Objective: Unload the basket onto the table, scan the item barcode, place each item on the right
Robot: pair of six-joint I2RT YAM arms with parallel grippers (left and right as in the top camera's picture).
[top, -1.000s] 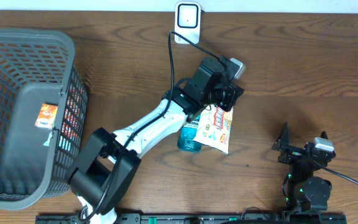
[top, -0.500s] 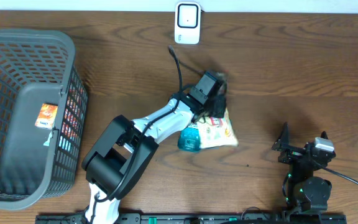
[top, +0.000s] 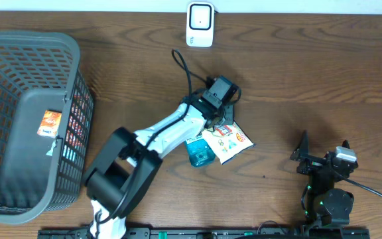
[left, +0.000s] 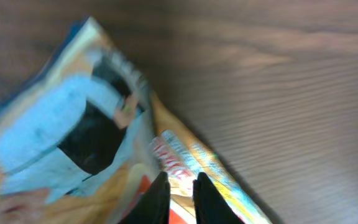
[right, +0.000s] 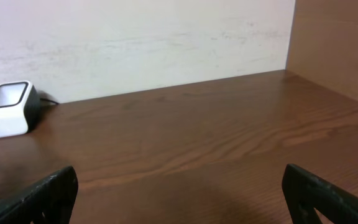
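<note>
One snack packet (top: 227,141), pinched in left jaws, has swung round; right jaws gape.

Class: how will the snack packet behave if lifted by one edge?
The snack packet looks thin and creased: probably floppy and light. Its glossy film, pinched between the left fingers, might slip.

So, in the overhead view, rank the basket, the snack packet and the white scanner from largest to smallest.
1. basket, by far the largest.
2. snack packet and white scanner look about alike. The packet is partly hidden, so I won't rank them.
</note>
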